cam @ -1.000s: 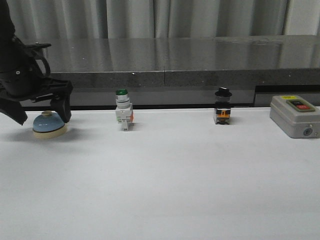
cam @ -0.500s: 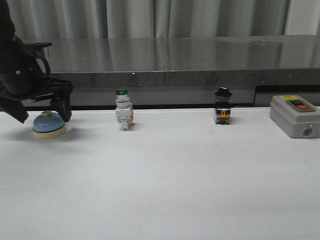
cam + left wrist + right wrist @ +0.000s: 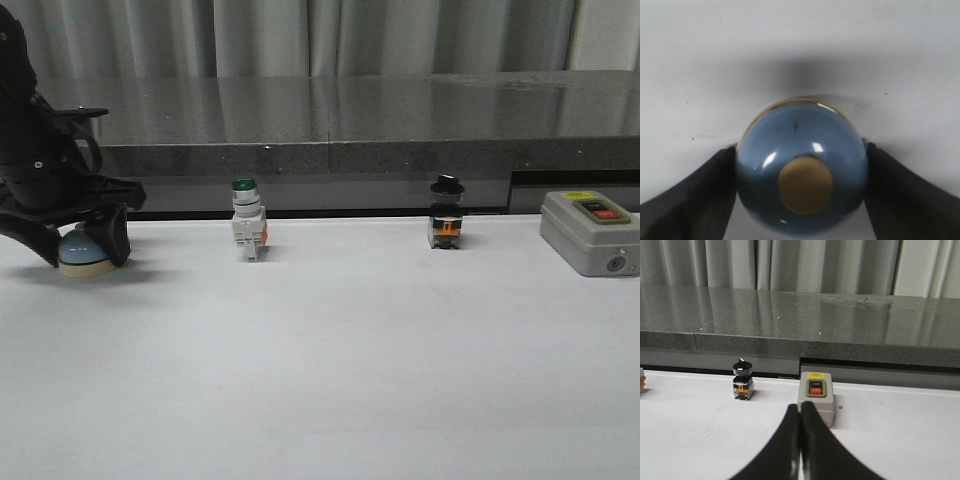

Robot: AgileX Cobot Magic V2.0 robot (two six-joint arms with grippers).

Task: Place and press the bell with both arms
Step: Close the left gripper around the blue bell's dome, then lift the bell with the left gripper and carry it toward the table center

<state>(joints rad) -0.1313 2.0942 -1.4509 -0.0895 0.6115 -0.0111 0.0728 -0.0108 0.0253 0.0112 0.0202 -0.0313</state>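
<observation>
Clamped on either flank of the small light-blue domed bell with its brass knob, the black left gripper has dropped from its hover of a second ago and now holds the bell at the far left of the white table. That suggests the pick-up is secured and carrying comes next. Well apart stand a green-capped white push-button switch and a grey box with red button. The right gripper hangs pinched together, empty.

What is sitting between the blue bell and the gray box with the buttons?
In the front view, two small switches stand between the bell and the grey box: a green-capped switch nearer the bell, and a black-capped switch nearer the box.
</observation>
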